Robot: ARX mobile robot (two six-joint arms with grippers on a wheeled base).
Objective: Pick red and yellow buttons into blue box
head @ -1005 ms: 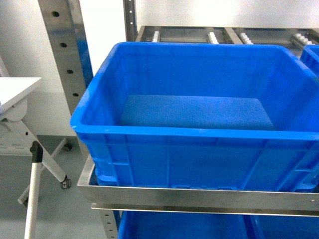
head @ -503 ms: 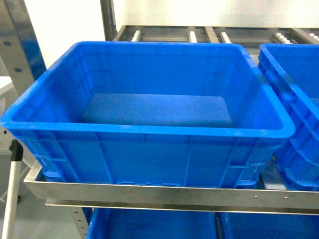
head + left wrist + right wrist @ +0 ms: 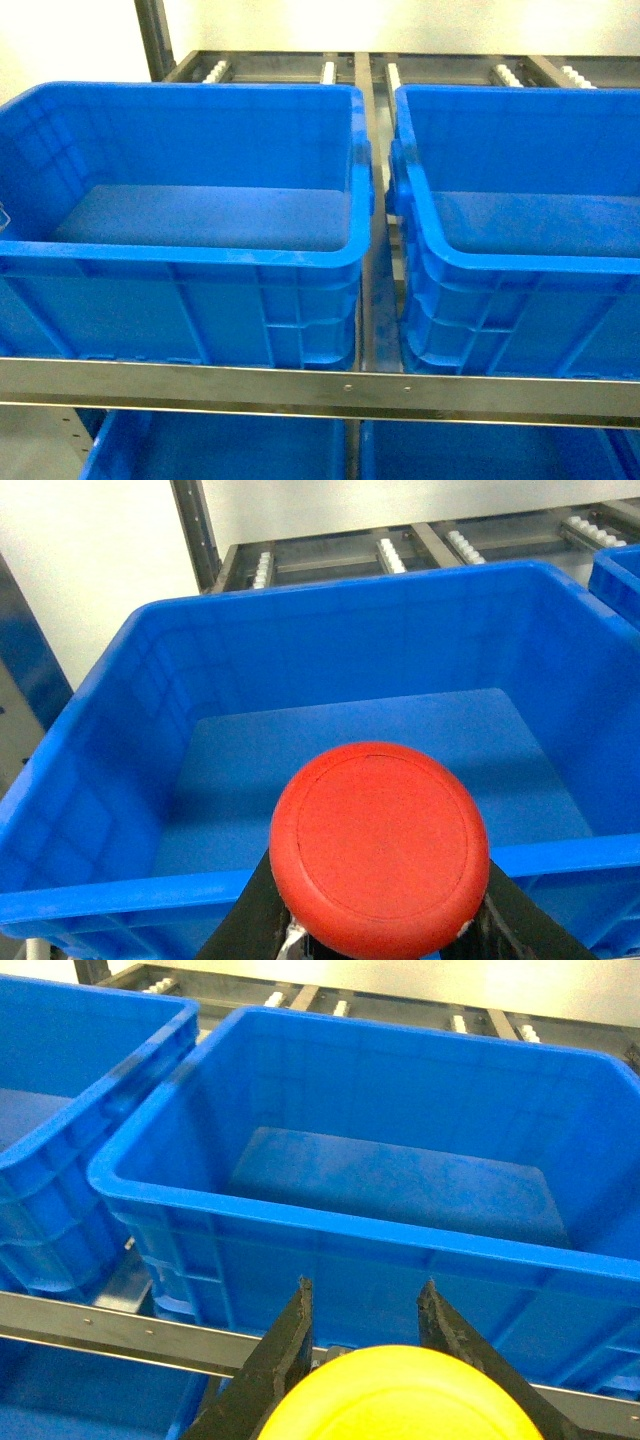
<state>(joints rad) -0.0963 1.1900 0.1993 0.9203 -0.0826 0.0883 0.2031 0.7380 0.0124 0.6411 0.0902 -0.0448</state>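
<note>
Here, two deep blue boxes sit side by side on a metal rack shelf, seen from the head camera. The left blue box (image 3: 180, 255) and the right blue box (image 3: 520, 260) are just apart, with a narrow gap between their rims near the middle of the shelf. A steel rail (image 3: 320, 385) runs along the shelf's front edge, and more blue bins show on the shelf below. Roller tracks (image 3: 330, 70) lie behind the boxes at the shelf's back edge.

In the left wrist view, the red button (image 3: 380, 845) fills the lower centre, its round cap facing the camera. The left gripper (image 3: 375, 920) has its jaws closed on the button's base. The button hangs in front of the near rim of a blue box, whose floor looks bare.

In the right wrist view, the yellow button (image 3: 410, 1395) sits at the bottom edge, held between the dark jaws of the right gripper (image 3: 365, 1330), in front of the other blue box.
</note>
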